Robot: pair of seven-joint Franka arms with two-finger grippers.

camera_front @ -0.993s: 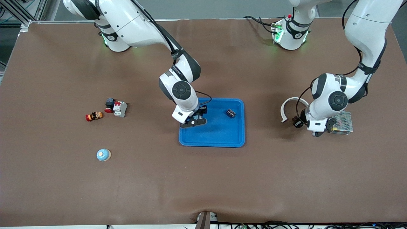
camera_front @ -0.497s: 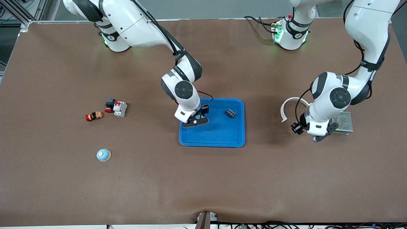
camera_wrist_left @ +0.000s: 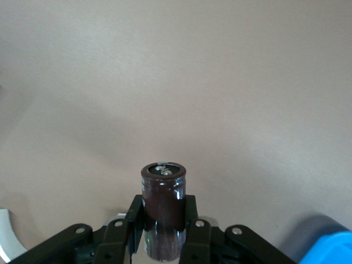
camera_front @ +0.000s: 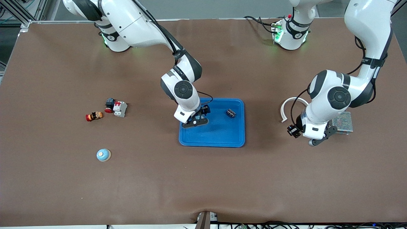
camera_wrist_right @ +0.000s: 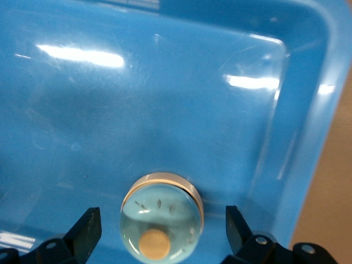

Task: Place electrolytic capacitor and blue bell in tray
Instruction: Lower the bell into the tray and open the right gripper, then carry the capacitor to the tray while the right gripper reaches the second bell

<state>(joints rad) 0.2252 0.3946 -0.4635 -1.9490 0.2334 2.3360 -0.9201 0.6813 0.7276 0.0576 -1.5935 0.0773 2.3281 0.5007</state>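
Observation:
The bright-blue tray (camera_front: 211,143) lies mid-table. In it sits a pale blue bell (camera_wrist_right: 161,217) with a tan button, close to a corner of the tray (camera_wrist_right: 165,110). My right gripper (camera_front: 194,121) is low in the tray and open; its fingers (camera_wrist_right: 88,228) stand apart on either side of the bell without touching it. My left gripper (camera_front: 311,141) hangs over bare table between the tray and the left arm's end, shut on a dark brown electrolytic capacitor (camera_wrist_left: 163,190) held level. The front view does not show the capacitor.
A second blue bell (camera_front: 103,155) lies on the table toward the right arm's end. Farther from the camera there are a red-and-white breaker (camera_front: 120,108), a red button (camera_front: 109,105) and an orange part (camera_front: 94,116). A small dark part (camera_front: 231,113) lies in the tray. A white ring (camera_front: 291,104) and mesh box (camera_front: 344,122) lie by the left arm.
My right gripper has opened and let go of the bell in the tray. The left arm has shifted a little toward the tray and the camera, still holding the capacitor.

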